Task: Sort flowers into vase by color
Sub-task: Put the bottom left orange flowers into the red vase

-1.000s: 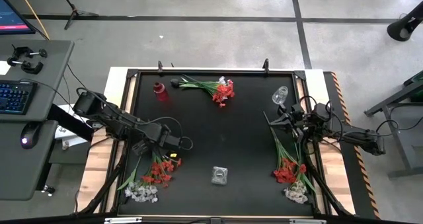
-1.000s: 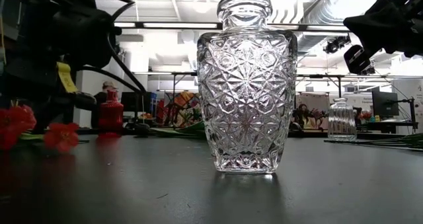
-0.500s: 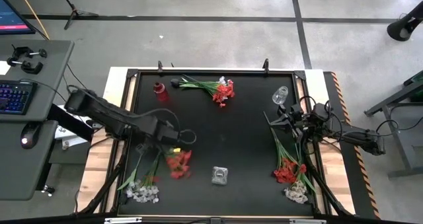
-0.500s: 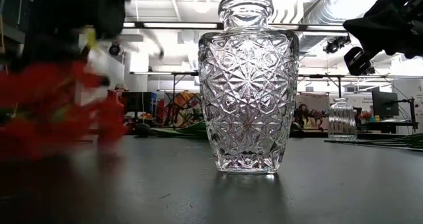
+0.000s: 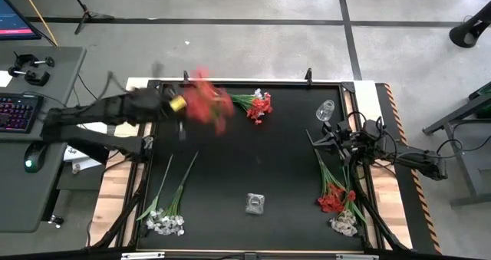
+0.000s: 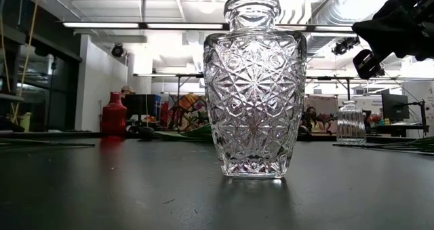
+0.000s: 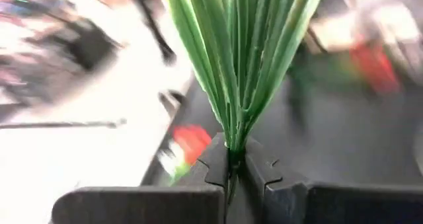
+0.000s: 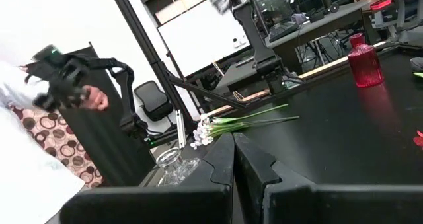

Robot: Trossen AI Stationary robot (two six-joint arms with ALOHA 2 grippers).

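Note:
My left gripper (image 5: 178, 104) is raised over the table's far left corner, shut on a bunch of red flowers (image 5: 205, 103), which show blurred; their green stems (image 7: 244, 52) fan out past the fingers. White flowers (image 5: 165, 223) lie at the near left, their stems pointing toward the far edge. More red flowers (image 5: 259, 106) lie at the far middle. A red-and-white bunch (image 5: 337, 199) lies at the right. The cut-glass vase (image 5: 255, 204) stands near the middle, and the red vase (image 6: 114, 115) at the far left. My right gripper (image 5: 313, 137) waits shut at the right. My left gripper pinches several green stems together (image 7: 232, 139) between its two fingers. The fingers point roughly level toward the table's right, and the stems run on past them and spread apart. The bunch is lifted clear of the table, its red blossoms (image 5: 207, 99) beyond the fingertips.
A small clear glass vase (image 5: 326, 109) stands at the far right, near my right arm. A desk with a keyboard (image 5: 15, 110) stands left of the table. The dark mat's middle (image 5: 253, 160) is bare.
My left gripper has shut on the stems of the red flowers at the near left. It has then risen fast and swung toward the far edge, turning from pointing down to about level. The red bunch is lifted clear. The white flowers stay lying where they were.

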